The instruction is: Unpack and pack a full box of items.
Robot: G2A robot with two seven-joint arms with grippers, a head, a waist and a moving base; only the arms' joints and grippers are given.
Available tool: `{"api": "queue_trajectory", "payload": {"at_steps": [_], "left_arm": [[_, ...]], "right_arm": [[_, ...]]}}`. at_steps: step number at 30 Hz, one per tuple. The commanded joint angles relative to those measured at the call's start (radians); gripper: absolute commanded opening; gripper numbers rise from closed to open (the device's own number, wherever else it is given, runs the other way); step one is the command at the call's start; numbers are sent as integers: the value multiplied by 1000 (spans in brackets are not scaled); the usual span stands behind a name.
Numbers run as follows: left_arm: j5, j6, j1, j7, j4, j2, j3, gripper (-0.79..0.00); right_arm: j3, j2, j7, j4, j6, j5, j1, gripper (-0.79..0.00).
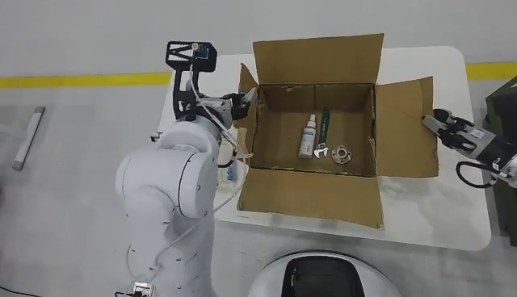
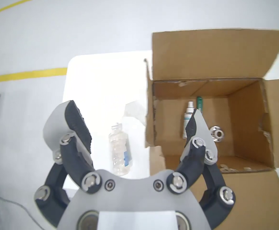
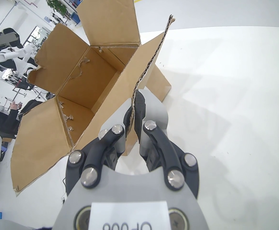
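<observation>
Right gripper pinching outer edge of cardboard box right flap. Left gripper spread wide, by box's left wall. Box sits on table; inside: spray bottle, green-handled wrench, metal flange. Clear bottle on table outside the left wall.

Left wrist cam: spray bottle has its bottom end behind a finger of left gripper. Green wrench, just the tip showing. Pale torn cardboard bits on top edge of box's near wall. Right wrist cam: flap edge covers most of one pad of right gripper. Top cam: right arm cut off by pic edge.
</observation>
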Motion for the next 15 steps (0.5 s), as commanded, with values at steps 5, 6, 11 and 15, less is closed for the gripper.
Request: {"api": "queue_trajectory", "payload": {"at_steps": [5, 6, 11, 15], "left_arm": [[-161, 18, -27, 23, 45, -10, 61, 0], [-205, 21, -29, 19, 64, -13, 73, 0], [-171, 30, -29, -2, 175, -13, 112, 0], [-84, 38, -31, 33, 282, -11, 137, 0]], "right_arm": [[0, 1, 3, -3, 8, -23, -3, -785], [0, 1, 2, -5, 6, -23, -3, -785], [0, 1, -2, -3, -2, -19, -5, -785], [-3, 1, -2, -2, -7, -14, -6, -785]]}}
